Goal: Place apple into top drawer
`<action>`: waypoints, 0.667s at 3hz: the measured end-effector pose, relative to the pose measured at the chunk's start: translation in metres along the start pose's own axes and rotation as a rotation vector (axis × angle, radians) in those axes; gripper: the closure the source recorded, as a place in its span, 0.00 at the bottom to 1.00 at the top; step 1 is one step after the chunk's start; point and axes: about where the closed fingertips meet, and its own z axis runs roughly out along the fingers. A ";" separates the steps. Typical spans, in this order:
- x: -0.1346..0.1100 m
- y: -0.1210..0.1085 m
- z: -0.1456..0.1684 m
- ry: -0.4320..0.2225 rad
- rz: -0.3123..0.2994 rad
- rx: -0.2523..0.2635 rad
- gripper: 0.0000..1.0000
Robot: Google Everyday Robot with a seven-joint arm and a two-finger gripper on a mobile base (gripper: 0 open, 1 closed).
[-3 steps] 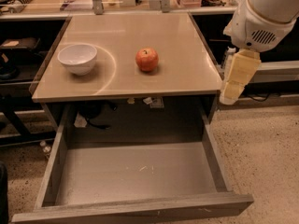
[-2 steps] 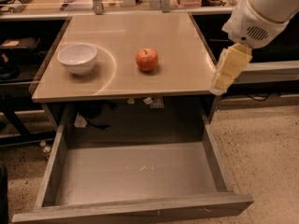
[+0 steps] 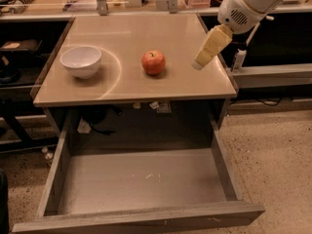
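Observation:
The small red-orange apple (image 3: 153, 62) rests on the beige tabletop (image 3: 136, 38), right of centre. The gripper (image 3: 199, 64) hangs from the white arm at the upper right, over the table's right side, a short way right of the apple and apart from it. It holds nothing that I can see. The top drawer (image 3: 141, 179) is pulled wide open below the table's front edge, its grey floor bare except for a black cable and white scraps at the back.
A white bowl (image 3: 81, 61) stands on the table's left part. Shelves with dark items flank the table on both sides. Cluttered items and two metal posts line the back edge. Speckled floor lies to the right of the drawer.
The arm has swung left, from beside the table's right edge to over the tabletop, closer to the apple. Apple, bowl and drawer have not moved.

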 end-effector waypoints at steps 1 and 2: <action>-0.002 -0.003 0.002 -0.005 0.007 0.000 0.00; -0.002 -0.003 0.012 -0.030 0.012 -0.016 0.00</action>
